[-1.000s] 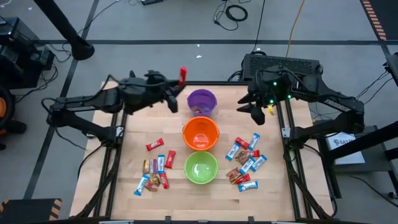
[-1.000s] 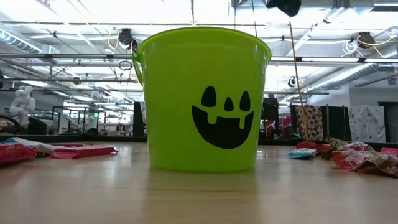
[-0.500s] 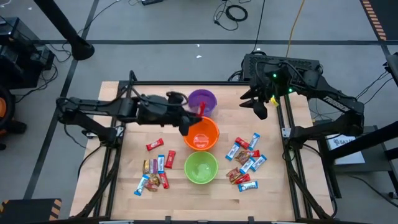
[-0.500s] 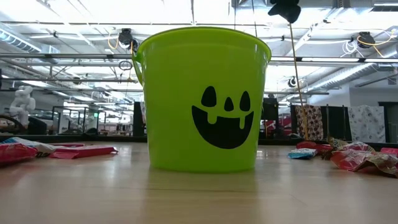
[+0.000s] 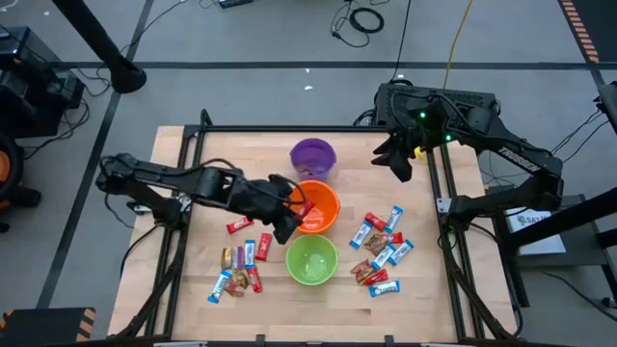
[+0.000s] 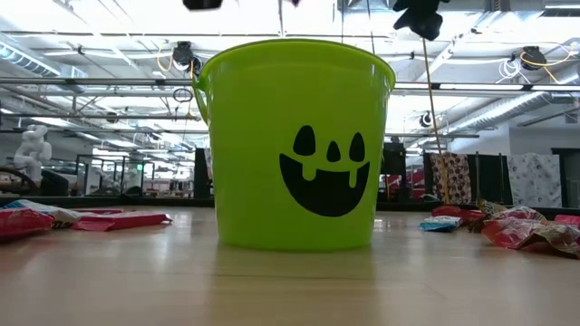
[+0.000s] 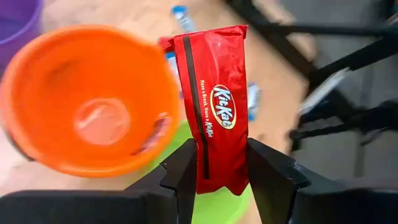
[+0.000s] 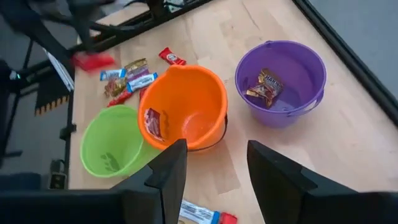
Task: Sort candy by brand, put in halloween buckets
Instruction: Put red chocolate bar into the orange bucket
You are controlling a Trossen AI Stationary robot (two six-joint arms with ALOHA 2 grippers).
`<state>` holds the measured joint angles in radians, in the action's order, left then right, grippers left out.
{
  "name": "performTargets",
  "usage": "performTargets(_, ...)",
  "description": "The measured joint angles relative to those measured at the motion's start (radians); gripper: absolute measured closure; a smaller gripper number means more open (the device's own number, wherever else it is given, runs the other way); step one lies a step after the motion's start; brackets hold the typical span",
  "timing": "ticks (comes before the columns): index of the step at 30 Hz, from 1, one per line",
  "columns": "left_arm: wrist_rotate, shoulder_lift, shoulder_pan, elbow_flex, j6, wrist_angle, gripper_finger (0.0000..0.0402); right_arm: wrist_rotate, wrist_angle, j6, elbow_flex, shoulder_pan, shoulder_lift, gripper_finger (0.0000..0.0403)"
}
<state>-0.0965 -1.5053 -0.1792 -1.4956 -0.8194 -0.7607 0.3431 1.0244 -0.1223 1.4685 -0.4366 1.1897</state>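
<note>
Three buckets stand in a row down the table's middle: purple [image 5: 313,156] farthest, orange [image 5: 324,198] in the middle, light green [image 5: 310,260] nearest. My left gripper [image 5: 295,209] is at the orange bucket's left rim, shut on a red KitKat bar [image 7: 214,106]. The orange bucket [image 7: 87,99] has one red bar on its inner wall [image 8: 152,124]. A brown candy [image 8: 264,84] lies in the purple bucket [image 8: 280,84]. My right gripper [image 5: 400,166] hangs open and empty over the table's far right. My left gripper pinches the red bar between its two fingers at one end [image 7: 217,177], a finger on each long side. The fingers come slanting down from the table's left and lie along the bar. The bar sticks out past the fingertips, lifted clear, beside the orange bucket's rim.
Loose candy lies in two heaps, one left of the green bucket [image 5: 241,262] and one to its right [image 5: 381,249]. The green bucket [image 6: 294,145] fills the low view, candy on both sides of it. A black frame [image 5: 289,129] edges the table.
My left gripper has carried the red bar from beside the purple bucket toward the table's near edge and down to the orange bucket's left rim. It has tipped its fingers downward and rolled on the way.
</note>
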Motion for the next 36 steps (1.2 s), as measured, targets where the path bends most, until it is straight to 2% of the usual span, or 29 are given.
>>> performTargets(3,0.016,-0.052,0.065,0.001,0.094,-0.068,0.0269,-0.001,-0.007,-0.067,0.0,0.0,0.0,0.0243)
performTargets(8,0.239,-0.171,0.183,0.001,0.253,-0.064,0.0269,-0.001,-0.066,-0.208,0.0,0.0,0.0,0.0243)
performTargets(11,0.306,-0.229,0.222,0.002,0.299,-0.064,0.0269,-0.001,-0.123,-0.303,0.0,0.0,0.0,0.0243)
performTargets(17,0.306,-0.26,0.267,0.002,0.329,-0.06,0.0266,-0.007,-0.207,-0.432,0.0,0.023,0.0,0.0243)
performTargets(24,0.303,-0.255,0.298,0.002,0.355,-0.059,0.0225,-0.109,-0.233,-0.454,0.0,0.087,0.0,0.0243)
performTargets(29,0.334,-0.248,0.301,0.002,0.356,-0.061,0.0211,-0.116,-0.23,-0.46,0.0,0.106,0.0,0.0243)
performTargets(32,0.384,-0.2,0.314,-0.013,0.311,-0.074,0.0211,-0.116,-0.215,-0.461,0.0,0.116,0.0,0.0243)
performTargets(36,0.347,-0.055,0.322,-0.036,0.275,-0.105,0.0211,-0.116,-0.182,-0.461,0.0,0.118,0.0,0.0243)
